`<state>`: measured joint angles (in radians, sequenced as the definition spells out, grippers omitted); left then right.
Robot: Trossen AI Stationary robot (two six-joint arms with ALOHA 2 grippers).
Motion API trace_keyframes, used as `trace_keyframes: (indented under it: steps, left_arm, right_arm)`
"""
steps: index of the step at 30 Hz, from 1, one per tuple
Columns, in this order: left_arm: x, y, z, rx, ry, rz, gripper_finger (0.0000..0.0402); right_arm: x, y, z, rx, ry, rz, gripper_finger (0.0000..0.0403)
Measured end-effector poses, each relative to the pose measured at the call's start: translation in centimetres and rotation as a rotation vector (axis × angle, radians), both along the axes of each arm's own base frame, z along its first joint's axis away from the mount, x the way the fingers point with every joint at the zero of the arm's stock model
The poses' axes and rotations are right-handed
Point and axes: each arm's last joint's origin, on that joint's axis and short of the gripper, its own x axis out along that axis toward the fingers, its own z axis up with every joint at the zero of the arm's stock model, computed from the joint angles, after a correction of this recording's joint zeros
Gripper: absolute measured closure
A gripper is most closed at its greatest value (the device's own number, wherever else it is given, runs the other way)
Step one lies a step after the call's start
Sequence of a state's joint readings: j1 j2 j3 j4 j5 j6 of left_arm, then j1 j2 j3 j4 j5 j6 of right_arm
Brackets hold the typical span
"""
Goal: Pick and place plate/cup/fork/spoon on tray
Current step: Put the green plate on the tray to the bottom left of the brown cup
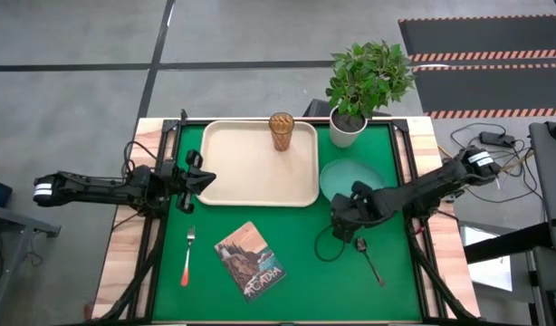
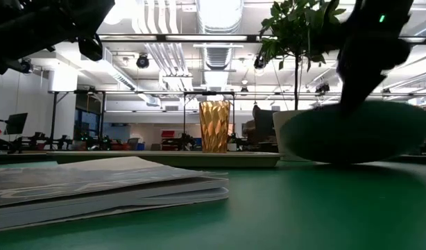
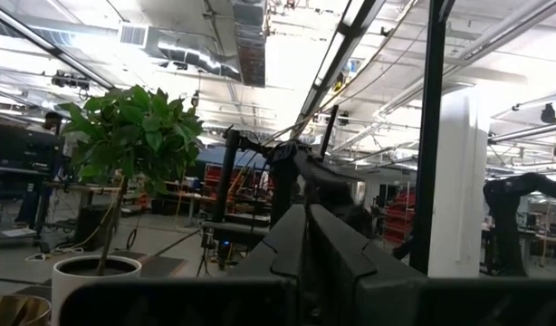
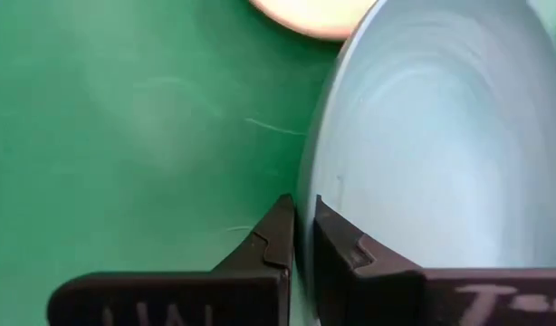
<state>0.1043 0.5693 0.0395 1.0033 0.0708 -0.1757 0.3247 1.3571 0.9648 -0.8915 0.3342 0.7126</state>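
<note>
My right tool (image 1: pixel 343 212) is at the near edge of the plate (image 1: pixel 355 177), and the right wrist view shows its two fingers (image 4: pixel 276 237) pinched together on the plate's (image 4: pixel 423 136) rim, one on each side of it. The plate is being lifted off the green worktop (image 1: pixel 305 263), just beside the tray's (image 1: pixel 233 172) right edge, with the white plant pot (image 1: pixel 348 129) close behind it. The cup (image 1: pixel 281 131) stands upright on the tray near its far rim. The spoon (image 1: pixel 369 259) lies on the worktop just in front of my right tool, the fork (image 1: pixel 187 256) over on the left side, and a book (image 1: pixel 250 260) between them. My left tool (image 1: pixel 198 177) hangs at the tray's left edge, fingers closed together, holding nothing
</note>
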Motion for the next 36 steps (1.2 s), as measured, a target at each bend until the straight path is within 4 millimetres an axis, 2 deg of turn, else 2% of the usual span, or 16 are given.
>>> trace_keyframes:
  steps: [8,14,19,27,32,36]
  left_arm:
    - [0.2,0.0,-0.2,-0.002,0.015,0.000,0.0402]
    - [0.3,0.1,-0.3,-0.002,0.026,0.020,0.0402]
    - [0.4,0.1,-0.4,0.012,0.035,0.045,0.0402]
    - [0.6,0.3,-0.5,-0.007,0.046,0.083,0.0402]
    - [0.5,0.3,-0.5,-0.008,0.044,0.085,0.0402]
    - [0.5,0.3,-0.5,-0.014,0.040,0.082,0.0402]
  right_arm:
    - [-0.3,4.7,3.0,-0.037,-0.154,0.083,0.0394]
    - [-1.0,8.3,3.7,-0.080,-0.308,0.210,0.0394]
    - [-1.1,10.1,4.0,-0.077,-0.383,0.360,0.0394]
    - [0.6,11.0,5.4,-0.141,-0.530,0.614,0.0394]
    - [2.3,10.1,6.3,-0.205,-0.600,0.725,0.0394]
    - [3.9,8.6,6.9,-0.197,-0.656,0.782,0.0394]
